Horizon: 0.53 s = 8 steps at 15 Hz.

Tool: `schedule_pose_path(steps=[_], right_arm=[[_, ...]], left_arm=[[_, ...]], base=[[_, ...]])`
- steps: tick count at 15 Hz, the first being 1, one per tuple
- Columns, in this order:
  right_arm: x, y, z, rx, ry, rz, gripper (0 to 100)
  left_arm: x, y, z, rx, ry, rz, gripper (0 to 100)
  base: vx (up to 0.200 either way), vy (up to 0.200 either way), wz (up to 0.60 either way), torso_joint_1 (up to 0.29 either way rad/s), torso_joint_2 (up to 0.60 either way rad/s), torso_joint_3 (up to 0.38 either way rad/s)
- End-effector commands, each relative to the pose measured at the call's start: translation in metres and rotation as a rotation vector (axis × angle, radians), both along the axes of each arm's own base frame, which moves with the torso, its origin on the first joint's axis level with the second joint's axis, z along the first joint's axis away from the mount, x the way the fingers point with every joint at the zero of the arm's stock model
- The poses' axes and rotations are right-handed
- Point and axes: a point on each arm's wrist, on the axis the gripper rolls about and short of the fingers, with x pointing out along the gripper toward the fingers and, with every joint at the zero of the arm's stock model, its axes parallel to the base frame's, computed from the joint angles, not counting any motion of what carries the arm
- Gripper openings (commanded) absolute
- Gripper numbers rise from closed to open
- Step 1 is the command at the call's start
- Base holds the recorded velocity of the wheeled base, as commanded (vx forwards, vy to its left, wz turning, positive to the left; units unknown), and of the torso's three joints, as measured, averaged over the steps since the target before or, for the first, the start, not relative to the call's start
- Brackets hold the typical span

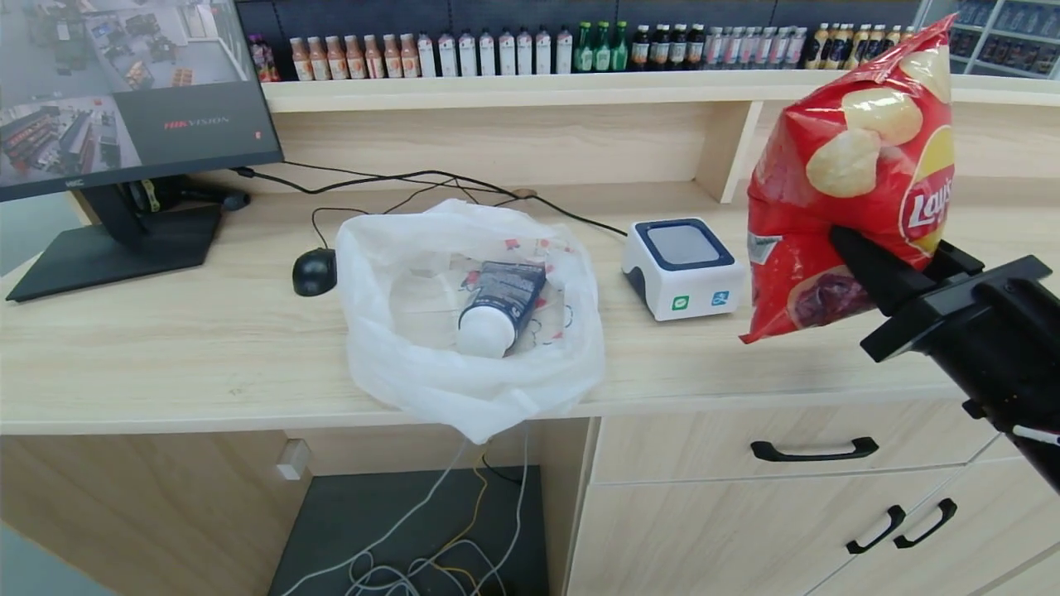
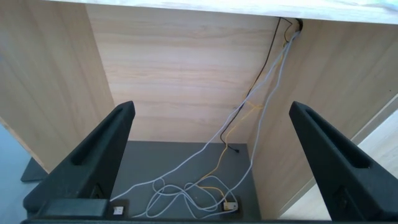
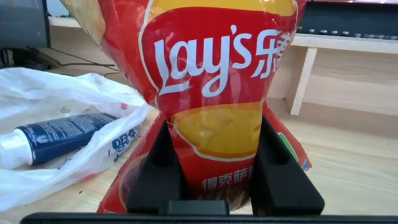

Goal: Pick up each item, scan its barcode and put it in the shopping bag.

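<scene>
Head view, scanning step seemingly, with chip bag (image 1: 845, 165) pinched in right gripper (image 1: 894, 252) at 3 o'clock of scanner (image 1: 683, 265): probably turn barcode over it, then into shopping bag (image 1: 389, 364).

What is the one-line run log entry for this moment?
right claw: shut on chips bag, held up beside scanner | left claw: open, facing cables under counter | tube: in shopping bag

Red chip bag (image 1: 845, 182) upright aloft; blue tube (image 1: 499, 306) lies in shopping bag (image 1: 397, 348).

Open-topped shopping bag (image 1: 389, 364), tube (image 1: 501, 302) lying inside, scanner (image 1: 683, 269) standing just beside it
</scene>
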Motion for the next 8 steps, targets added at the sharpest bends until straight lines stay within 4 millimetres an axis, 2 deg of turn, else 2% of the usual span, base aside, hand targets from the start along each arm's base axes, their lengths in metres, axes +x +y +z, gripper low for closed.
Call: schedule_pose_path(steps=[1,3,6,8], right_arm=[[-0.002,0.000,0.002,-0.018,-0.016,-0.014,0],[-0.002,0.000,0.006,-0.121,-0.069,-0.092,0],[0.000,0.015,0.013,-0.191,-0.075,-0.089,0],[0.005,0.020,0.027,-0.225,-0.092,-0.097,0]], left_arm=[[0.000,0.000,0.000,0.000,0.000,0.000,100],[0.000,0.000,0.000,0.000,0.000,0.000,100],[0.000,0.000,0.000,0.000,0.000,0.000,100],[0.000,0.000,0.000,0.000,0.000,0.000,100]], base=[[0.000,0.000,0.00,0.000,0.00,0.000],[0.000,0.000,0.00,0.000,0.00,0.000],[0.000,0.000,0.00,0.000,0.00,0.000],[0.000,0.000,0.00,0.000,0.00,0.000]])
